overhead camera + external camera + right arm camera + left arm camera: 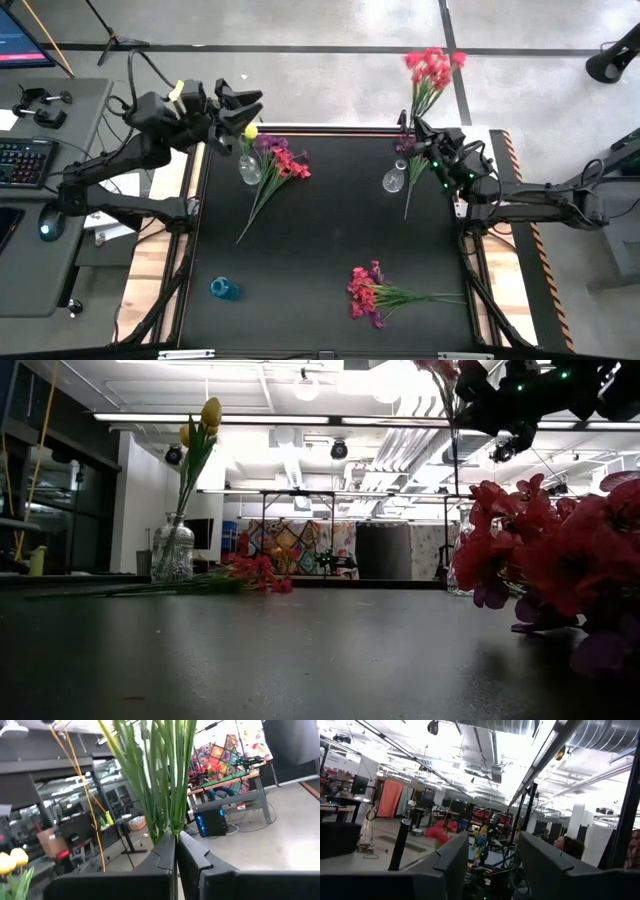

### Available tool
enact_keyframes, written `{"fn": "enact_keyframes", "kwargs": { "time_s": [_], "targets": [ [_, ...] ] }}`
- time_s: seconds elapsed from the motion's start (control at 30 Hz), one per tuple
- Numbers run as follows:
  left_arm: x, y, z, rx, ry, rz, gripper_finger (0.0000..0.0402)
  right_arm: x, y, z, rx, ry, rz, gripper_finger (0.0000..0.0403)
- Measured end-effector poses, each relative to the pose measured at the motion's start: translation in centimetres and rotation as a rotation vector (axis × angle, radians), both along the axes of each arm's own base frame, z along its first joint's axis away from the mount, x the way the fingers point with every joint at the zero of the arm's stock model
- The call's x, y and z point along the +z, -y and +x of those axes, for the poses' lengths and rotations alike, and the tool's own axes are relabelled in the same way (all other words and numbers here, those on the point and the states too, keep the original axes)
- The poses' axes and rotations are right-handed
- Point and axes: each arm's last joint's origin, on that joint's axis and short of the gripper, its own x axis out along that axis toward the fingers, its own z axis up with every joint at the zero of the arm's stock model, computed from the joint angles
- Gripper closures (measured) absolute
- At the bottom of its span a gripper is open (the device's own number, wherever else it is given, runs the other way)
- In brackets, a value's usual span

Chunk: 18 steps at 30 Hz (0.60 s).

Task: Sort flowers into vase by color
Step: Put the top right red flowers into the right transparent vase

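From overhead I see what the wrist cameras miss: my right gripper (418,128) clenched on a red-pink bunch (432,68) by its stems, just beside an empty glass vase (394,180). My right wrist camera shows only green stems (170,775) pinched between the fingers. My left gripper (243,100) is released, above the vase (250,168) holding yellow flowers (205,420). One loose bunch lies close by the left gripper, another well apart from both.
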Motion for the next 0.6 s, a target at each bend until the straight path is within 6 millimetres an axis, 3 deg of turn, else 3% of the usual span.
{"fn": "enact_keyframes", "kwargs": {
  "time_s": [0.6],
  "targets": [
    [0.0, 0.6, 0.2, -0.020, -0.010, 0.023, 0.0238, -1.2, -0.1, 0.1, 0.024, -0.176, 0.022, 0.0403]
  ]
}}
